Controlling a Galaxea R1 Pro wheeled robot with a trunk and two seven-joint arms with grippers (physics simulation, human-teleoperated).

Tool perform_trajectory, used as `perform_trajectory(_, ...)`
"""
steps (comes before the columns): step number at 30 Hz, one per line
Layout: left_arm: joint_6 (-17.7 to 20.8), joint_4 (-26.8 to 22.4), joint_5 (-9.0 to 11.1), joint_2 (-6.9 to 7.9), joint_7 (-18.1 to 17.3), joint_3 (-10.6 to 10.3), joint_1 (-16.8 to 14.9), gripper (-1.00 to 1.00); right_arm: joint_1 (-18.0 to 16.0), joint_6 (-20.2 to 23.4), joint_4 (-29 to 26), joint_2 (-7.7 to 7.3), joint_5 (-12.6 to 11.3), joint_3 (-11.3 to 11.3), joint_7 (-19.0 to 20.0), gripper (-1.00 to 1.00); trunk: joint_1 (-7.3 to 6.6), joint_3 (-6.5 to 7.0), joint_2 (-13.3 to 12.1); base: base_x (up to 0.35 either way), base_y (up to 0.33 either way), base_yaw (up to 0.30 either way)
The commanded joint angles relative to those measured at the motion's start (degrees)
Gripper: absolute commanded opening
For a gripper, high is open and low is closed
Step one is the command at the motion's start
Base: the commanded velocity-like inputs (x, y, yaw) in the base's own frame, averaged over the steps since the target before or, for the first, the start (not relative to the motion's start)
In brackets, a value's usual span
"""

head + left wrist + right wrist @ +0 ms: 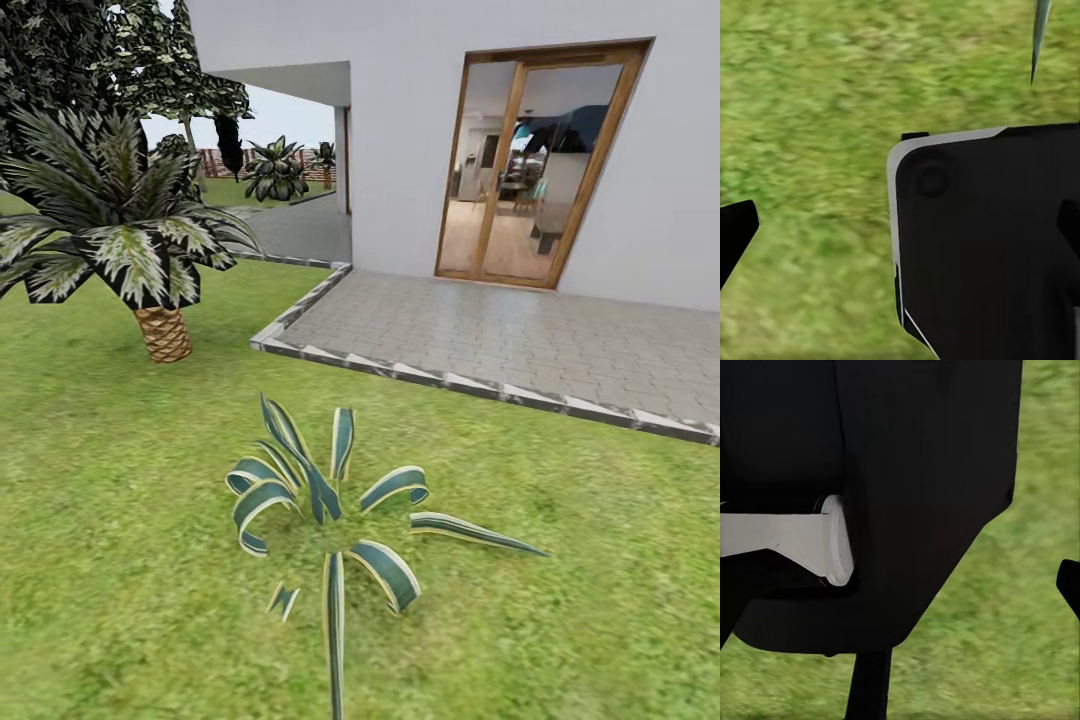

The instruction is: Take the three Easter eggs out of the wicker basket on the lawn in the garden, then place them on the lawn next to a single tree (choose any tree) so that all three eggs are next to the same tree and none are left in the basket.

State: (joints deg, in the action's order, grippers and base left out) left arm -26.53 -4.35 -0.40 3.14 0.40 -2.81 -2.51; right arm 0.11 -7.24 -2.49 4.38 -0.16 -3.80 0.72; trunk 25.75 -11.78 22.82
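Now the wide bright green lawn (120,480) is filling the lower frame, with a spiky striped green plant (330,510) sitting low centre. Upper right, the white house (420,120) is standing behind grey paving stones (520,340). Both my claws are open and empty.

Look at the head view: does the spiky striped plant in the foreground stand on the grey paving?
No, the striped plant grows from the lawn, with the grey paving lying beyond it by the house.
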Motion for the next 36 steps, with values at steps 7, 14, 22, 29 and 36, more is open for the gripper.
perform_trajectory(7,-0.2,0.0,0.0,0.02,0.0,-0.2,0.0,1.00,0.0,-0.1,0.0,0.02,0.0,-0.3,0.1,1.00,0.03,-0.09,0.1,0.000,0.141,0.000)
perform_trajectory(14,-0.2,0.0,0.0,0.02,0.0,-0.3,0.0,1.00,0.0,-0.1,0.0,0.01,0.0,-0.3,0.1,1.00,0.03,-0.09,0.1,0.000,0.126,0.000)
perform_trajectory(22,-0.2,0.0,0.0,0.02,0.0,-0.3,0.0,1.00,0.0,-0.1,0.0,0.01,0.0,-0.2,0.1,1.00,0.03,-0.09,0.1,-0.018,0.125,-0.002)
perform_trajectory(29,-0.2,0.0,0.1,0.02,0.0,-0.3,0.0,1.00,0.0,-0.1,0.0,-0.03,0.0,-0.2,0.1,1.00,0.03,-0.09,0.1,-0.014,0.110,-0.075)
perform_trajectory(36,-0.2,0.0,0.1,0.02,0.0,-0.3,0.0,1.00,0.0,-0.1,0.0,-0.05,0.0,-0.2,0.1,1.00,0.03,-0.09,0.1,-0.005,0.071,-0.022)
